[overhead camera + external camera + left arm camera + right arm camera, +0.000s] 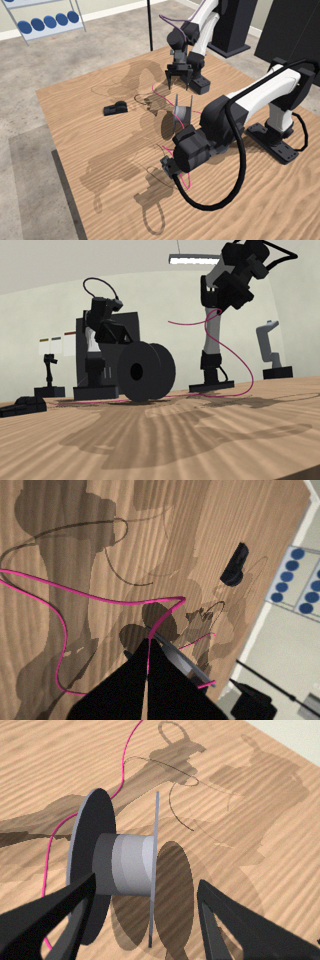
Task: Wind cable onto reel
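The dark reel (184,111) (142,351) (187,665) (134,865) stands on its flange rims on the table, its grey hub without wraps in the right wrist view. The pink cable (189,182) (252,379) (66,635) (46,865) rises from the table to my left gripper (219,313) (149,645), which is shut on it high up, with a free tail hanging in the air. The cable's other part runs low past the reel, partly hidden by it. My right gripper (178,89) (124,342) (147,883) is open and empty, just above and behind the reel.
A small black object (115,108) (25,405) (234,570) lies on the wooden table (67,103) (245,454), to the left of the reel in the top view. The left arm's wrist and its thick black hose hang over the near part of the table there.
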Controlling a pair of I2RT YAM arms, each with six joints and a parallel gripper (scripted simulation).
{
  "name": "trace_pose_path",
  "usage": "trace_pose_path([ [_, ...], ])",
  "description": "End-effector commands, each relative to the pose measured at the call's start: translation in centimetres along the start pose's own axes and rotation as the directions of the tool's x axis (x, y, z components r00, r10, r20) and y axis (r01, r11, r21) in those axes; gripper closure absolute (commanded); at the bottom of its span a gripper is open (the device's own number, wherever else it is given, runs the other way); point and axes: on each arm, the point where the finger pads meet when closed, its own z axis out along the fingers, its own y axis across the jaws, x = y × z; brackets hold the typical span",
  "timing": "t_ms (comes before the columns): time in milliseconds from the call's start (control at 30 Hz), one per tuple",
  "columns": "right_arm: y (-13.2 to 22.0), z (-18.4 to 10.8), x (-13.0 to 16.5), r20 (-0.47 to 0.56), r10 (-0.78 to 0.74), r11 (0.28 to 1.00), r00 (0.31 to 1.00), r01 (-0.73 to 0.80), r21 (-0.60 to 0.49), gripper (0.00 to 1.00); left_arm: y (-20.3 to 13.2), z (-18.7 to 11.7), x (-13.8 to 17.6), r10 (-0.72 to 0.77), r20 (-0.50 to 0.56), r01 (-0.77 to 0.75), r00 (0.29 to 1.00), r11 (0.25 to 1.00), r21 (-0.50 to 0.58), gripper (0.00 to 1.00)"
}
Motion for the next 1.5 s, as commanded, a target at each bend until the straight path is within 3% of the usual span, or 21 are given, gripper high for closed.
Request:
trace_pose_path([
  [0, -0.6, 0.5, -1.5, 0.072, -0.043, 0.999, 0.996, 0.042, 0.02, 0.25, -0.4, -0.4, 0.4, -0.002, -0.01, 0.003, 1.0, 1.0, 0.016, 1.0],
  [800, -0.7, 0.4, -1.3, 0.086, -0.046, 0.999, 0.995, 0.045, 0.02, 0.25, 0.4, 0.4, 0.6, -0.02, -0.032, 0.02, 0.999, 1.0, 0.012, 1.0],
  [867, -0.7, 0.3, -1.5, 0.095, -0.051, 0.999, 0.994, 0.049, 0.024, 0.25, -1.4, -0.6, 0.9, 0.023, 0.015, -0.023, 1.0, 0.999, 0.023, 1.0],
  [1000, -0.5, 0.4, -1.3, 0.09, -0.05, 0.999, 0.995, 0.049, 0.019, 0.25, -2.2, 0.1, 2.1, 0.018, 0.013, -0.019, 1.0, 1.0, 0.023, 1.0],
  [1167, -0.5, 0.4, -1.3, 0.09, -0.05, 0.999, 0.995, 0.049, 0.019, 0.25, -2.4, 0.2, 1.0, 0.019, 0.025, -0.019, 1.0, 1.0, 0.019, 1.0],
  [1467, -0.6, 0.2, -2.2, 0.104, -0.058, 0.998, 0.993, 0.056, 0.022, 0.25, -3.0, 1.0, 3.2, 0.017, 0.017, -0.017, 1.0, 1.0, 0.007, 1.0],
])
